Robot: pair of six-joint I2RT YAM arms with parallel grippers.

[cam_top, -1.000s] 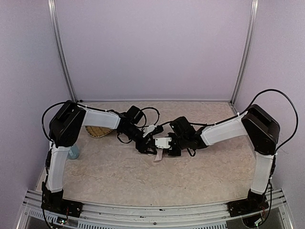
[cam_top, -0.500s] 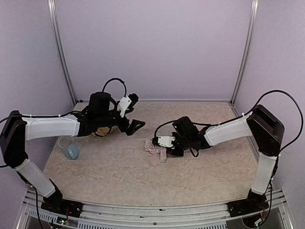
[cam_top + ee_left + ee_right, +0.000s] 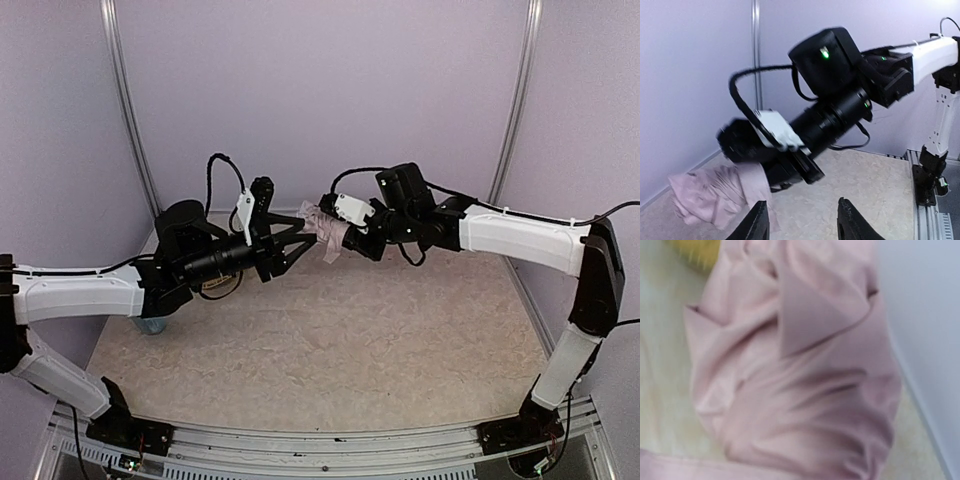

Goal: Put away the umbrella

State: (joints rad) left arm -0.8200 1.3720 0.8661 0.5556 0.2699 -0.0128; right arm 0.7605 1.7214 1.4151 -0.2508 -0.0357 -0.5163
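The umbrella [image 3: 322,228] is a crumpled pale pink bundle held in the air near the back wall. My right gripper [image 3: 340,236] is shut on it from the right. The fabric fills the right wrist view [image 3: 795,380] and hides my fingers there. My left gripper [image 3: 298,244] is open and empty, raised just left of the umbrella and pointing at it. In the left wrist view my open gripper [image 3: 805,220] is near the pink fabric [image 3: 715,192], which hangs from the black right gripper [image 3: 785,160]. No shaft or handle shows.
A yellow woven tray edge [image 3: 692,250] shows blurred at the top left of the right wrist view. A blue cup [image 3: 150,323] peeks out under my left forearm at the table's left side. Metal posts stand at the back corners.
My right gripper has lifted the umbrella off the table, up and toward the back wall. My left arm has drawn back a little to the left, and its open gripper now faces the umbrella.
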